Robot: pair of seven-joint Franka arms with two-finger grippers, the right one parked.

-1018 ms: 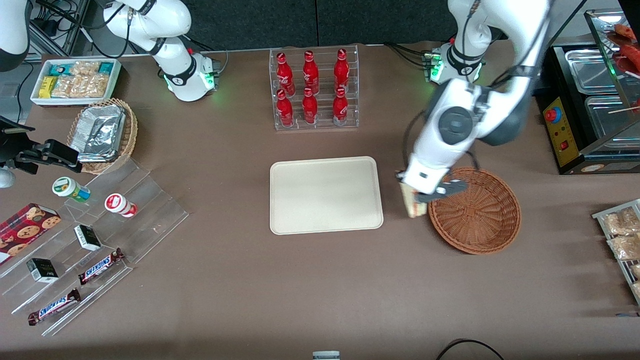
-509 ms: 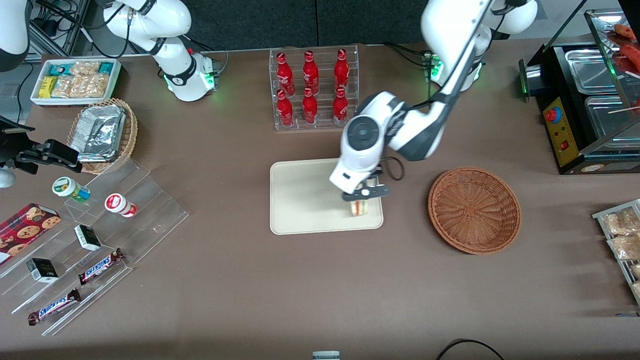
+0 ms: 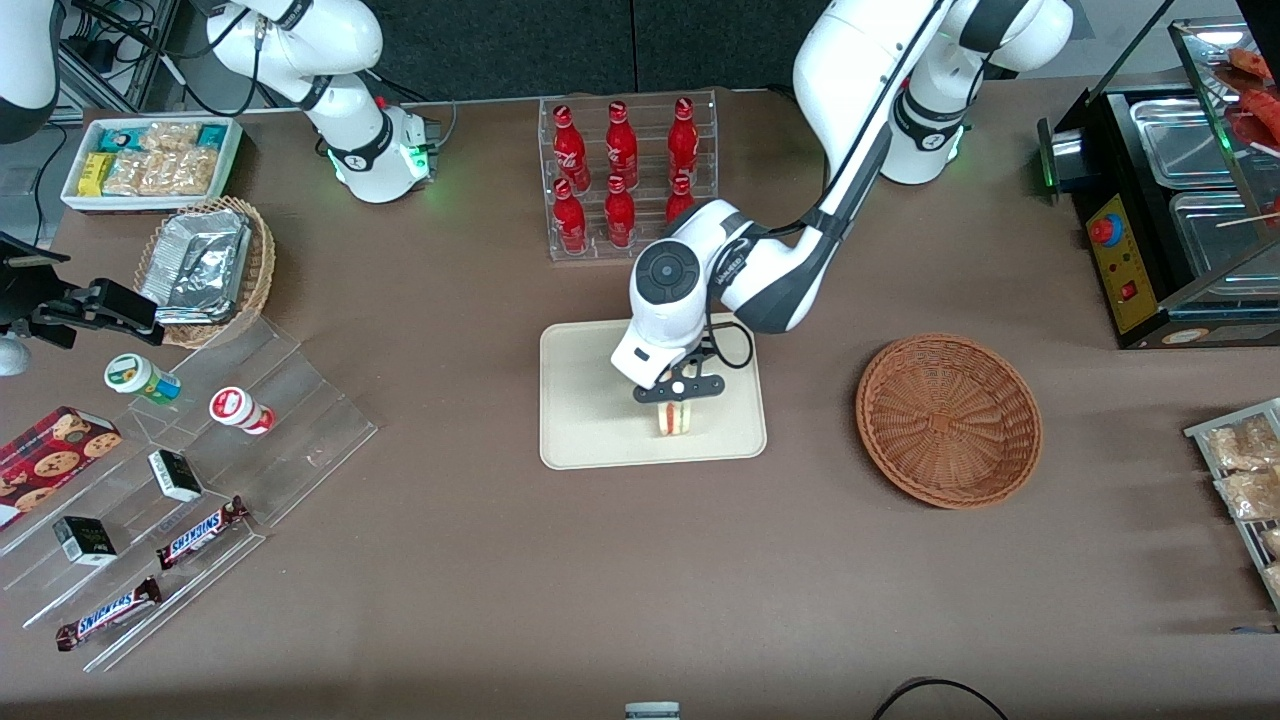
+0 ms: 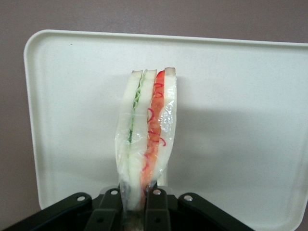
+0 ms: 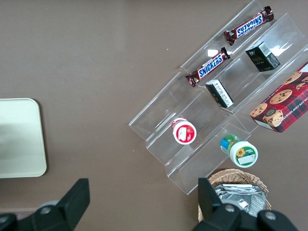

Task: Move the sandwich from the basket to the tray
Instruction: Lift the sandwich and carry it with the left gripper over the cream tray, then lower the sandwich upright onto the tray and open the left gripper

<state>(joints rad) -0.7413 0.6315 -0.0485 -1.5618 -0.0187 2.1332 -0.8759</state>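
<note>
My left gripper (image 3: pixel 676 396) is over the cream tray (image 3: pixel 590 420), shut on the sandwich (image 3: pixel 675 419). In the left wrist view the gripper (image 4: pixel 136 199) pinches one corner of the plastic-wrapped sandwich (image 4: pixel 147 132), whose pale bread with green, orange and red layers stands edge-on above the tray (image 4: pixel 240 120). I cannot tell whether the sandwich touches the tray. The reddish-brown wicker basket (image 3: pixel 948 419) sits beside the tray toward the working arm's end, with nothing in it.
A clear rack of red bottles (image 3: pixel 625 175) stands just farther from the front camera than the tray. Toward the parked arm's end are clear stepped shelves with snacks (image 3: pixel 180 480), a small tan basket with foil container (image 3: pixel 208 268) and a white bin of packets (image 3: pixel 150 160).
The gripper carried the sandwich from the basket's rim sideways onto the tray, then a little farther across the tray toward the parked arm's end.
</note>
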